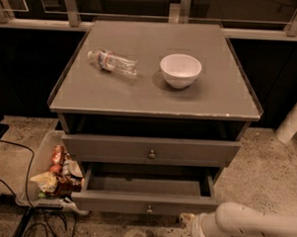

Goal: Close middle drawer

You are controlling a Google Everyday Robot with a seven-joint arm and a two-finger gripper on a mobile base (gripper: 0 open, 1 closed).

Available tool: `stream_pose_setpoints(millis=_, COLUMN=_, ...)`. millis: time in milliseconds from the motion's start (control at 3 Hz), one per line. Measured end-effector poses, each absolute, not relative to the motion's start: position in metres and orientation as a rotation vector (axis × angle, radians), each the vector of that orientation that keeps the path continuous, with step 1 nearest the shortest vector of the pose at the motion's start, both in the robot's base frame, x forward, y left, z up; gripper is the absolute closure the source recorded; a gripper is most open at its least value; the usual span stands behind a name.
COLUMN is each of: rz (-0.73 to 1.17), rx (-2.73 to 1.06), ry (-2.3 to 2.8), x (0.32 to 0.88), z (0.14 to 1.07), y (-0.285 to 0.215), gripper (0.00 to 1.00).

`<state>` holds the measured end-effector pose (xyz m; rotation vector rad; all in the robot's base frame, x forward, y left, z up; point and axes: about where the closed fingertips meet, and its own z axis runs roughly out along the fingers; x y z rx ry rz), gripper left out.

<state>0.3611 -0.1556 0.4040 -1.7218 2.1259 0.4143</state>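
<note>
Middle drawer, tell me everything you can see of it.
The middle drawer looks like grey-brown wood, a shallow wide box with a plain flat front and one small round metal knob at centre. It stands pulled partly out, its inside looking empty. The gripper sits just below its front's right end; contact cannot be told.

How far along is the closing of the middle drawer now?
Done: the gripper is beside the right end of the front of the middle drawer. In hand: the push, probably; contact is not visible. Left: the drawer stands well out, its inside showing, so it must slide fully in.
</note>
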Motion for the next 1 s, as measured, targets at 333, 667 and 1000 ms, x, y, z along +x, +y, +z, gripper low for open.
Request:
stream_pose_setpoints(millis=333, rz=0.485, rx=-1.68, ry=2.092, x=0.4, z=0.386, y=-0.161, gripper=0.41)
stream_pose_setpoints(millis=667, rz=0.446, rx=-1.627, ry=2.094, x=0.464, z=0.374, y=-0.177, gripper=0.64)
stream_pose_setpoints(millis=1000, rz=0.433, rx=-1.615, ry=2.095, x=0.477, z=0.373, y=-0.18, gripper=0.89)
